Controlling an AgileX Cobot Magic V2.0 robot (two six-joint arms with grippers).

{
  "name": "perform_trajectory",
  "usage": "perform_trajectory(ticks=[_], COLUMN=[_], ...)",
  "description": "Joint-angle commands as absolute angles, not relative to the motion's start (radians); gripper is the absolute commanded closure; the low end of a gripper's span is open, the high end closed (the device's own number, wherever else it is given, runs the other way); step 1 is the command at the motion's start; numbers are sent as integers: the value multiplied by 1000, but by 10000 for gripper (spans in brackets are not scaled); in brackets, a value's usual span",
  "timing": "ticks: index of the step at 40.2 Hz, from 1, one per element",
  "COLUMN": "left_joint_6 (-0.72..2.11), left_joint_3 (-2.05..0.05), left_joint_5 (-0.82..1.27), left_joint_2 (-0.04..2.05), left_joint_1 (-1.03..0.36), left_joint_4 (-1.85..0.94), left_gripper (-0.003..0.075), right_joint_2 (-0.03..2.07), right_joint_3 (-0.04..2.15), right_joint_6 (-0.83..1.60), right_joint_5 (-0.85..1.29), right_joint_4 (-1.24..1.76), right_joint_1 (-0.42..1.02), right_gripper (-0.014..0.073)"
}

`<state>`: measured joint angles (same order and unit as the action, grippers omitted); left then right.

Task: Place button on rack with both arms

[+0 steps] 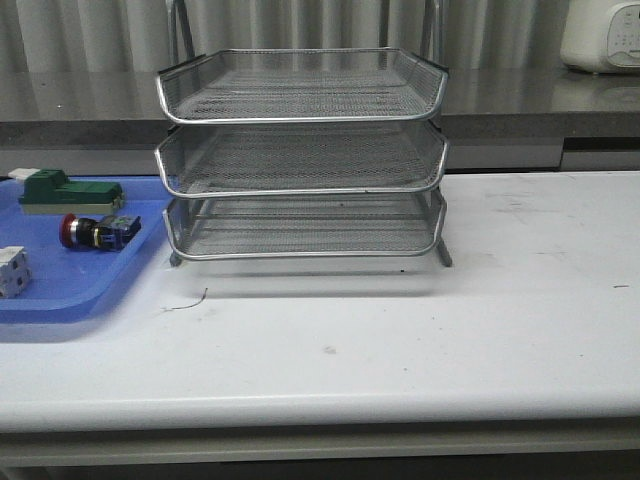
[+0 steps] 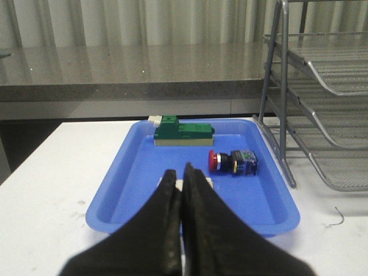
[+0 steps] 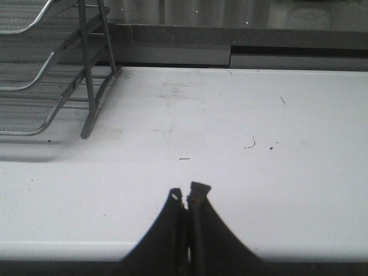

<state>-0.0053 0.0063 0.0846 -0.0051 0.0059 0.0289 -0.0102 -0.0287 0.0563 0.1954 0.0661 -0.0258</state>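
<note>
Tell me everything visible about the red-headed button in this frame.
The button is a small push switch with a red mushroom-shaped head, a black middle and a blue rear body, plastic by the look of it. It lies on its side on the floor of the blue tray, head pointing away from the wire rack. A green block lies just behind it, apart from it. Nothing grips it; the left claw is shut, short of it.
</note>
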Motion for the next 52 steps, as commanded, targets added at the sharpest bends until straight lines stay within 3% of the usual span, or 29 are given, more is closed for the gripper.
perform_trajectory(ticks=[1,9,15,22,32,41,43,46,52], left_joint_6=[-16,-16,-14,-14,-14,-14,-14,-14,-14], left_joint_3=[16,-33,-176,-347,-474,-483,-483,-483,-483], left_joint_5=[-95,-366,-224,14,84,82,82,82,83], left_joint_2=[-28,-24,16,183,464,517,517,517,517], left_joint_1=[8,8,8,8,8,8,8,8,8], left_joint_4=[28,28,30,137,187,187,187,187,185], left_gripper=[739,739,739,739,739,735,709,598,216], right_joint_2=[-26,-26,-4,167,479,561,561,561,561], right_joint_3=[-22,75,183,343,494,504,504,504,503], right_joint_6=[58,58,58,58,58,58,58,58,58], right_joint_5=[43,0,33,236,315,270,268,264,262], right_joint_4=[68,68,68,80,89,89,89,89,89], right_joint_1=[-31,-31,-31,-31,-31,-31,-31,-31,-31], right_gripper=[654,654,654,654,654,624,561,429,110])
